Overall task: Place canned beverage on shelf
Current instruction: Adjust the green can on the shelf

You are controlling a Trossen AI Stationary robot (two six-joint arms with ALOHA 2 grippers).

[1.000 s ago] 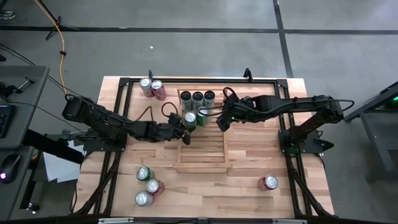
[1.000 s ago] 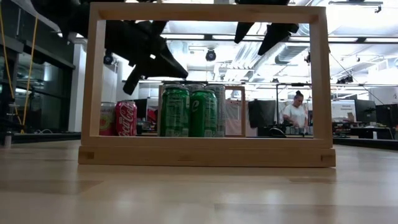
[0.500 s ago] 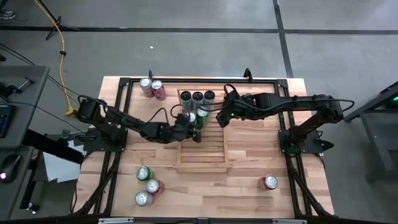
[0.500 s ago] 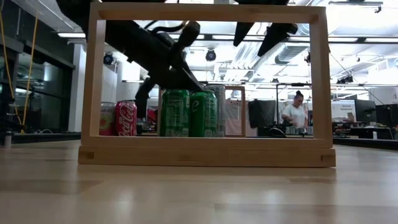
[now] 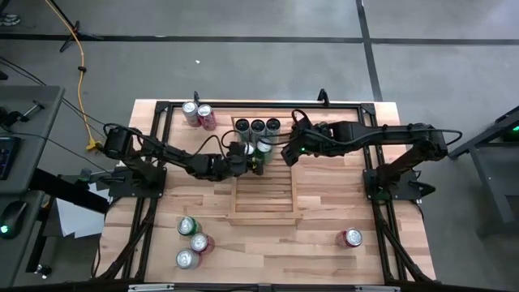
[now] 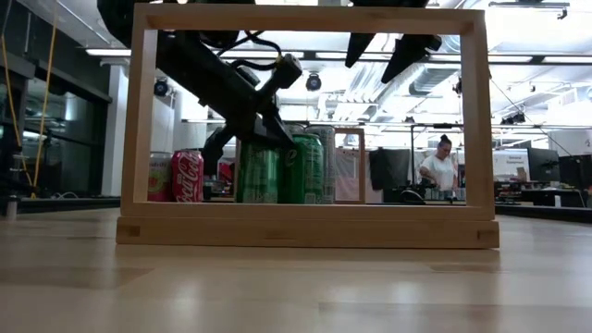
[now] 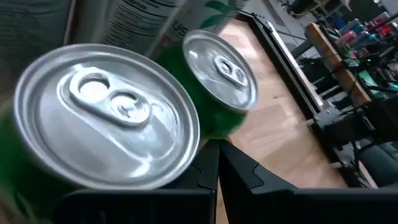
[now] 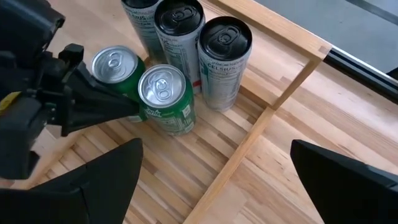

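So right now I've got the left gripper (image 8: 121, 106) down inside the light-wood slatted shelf (image 5: 263, 207), fingers pinched together with nothing between them, tips pressed against the side of 1 of the 2 short green aluminium cans (image 8: 168, 99). The other green can (image 8: 115, 67) sits touching it, and both stand upright on the slats just in front of the row of 3 tall grey-and-black cans (image 5: 258, 126) at the shelf's far end. So the beverage is already on the shelf; to me this looks like nudging it into line.

The right gripper (image 6: 388, 51) hangs above the shelf's right side with its fingers spread wide, holding nothing.

What worries me: those closed tips sit near the tops of the 2 green cans, and in the left wrist view the nearer lid looks tilted, though I can't tell if that's just the camera angle. Push too hard and I could tip a green can or shove it into the tall ones and knock the row over.
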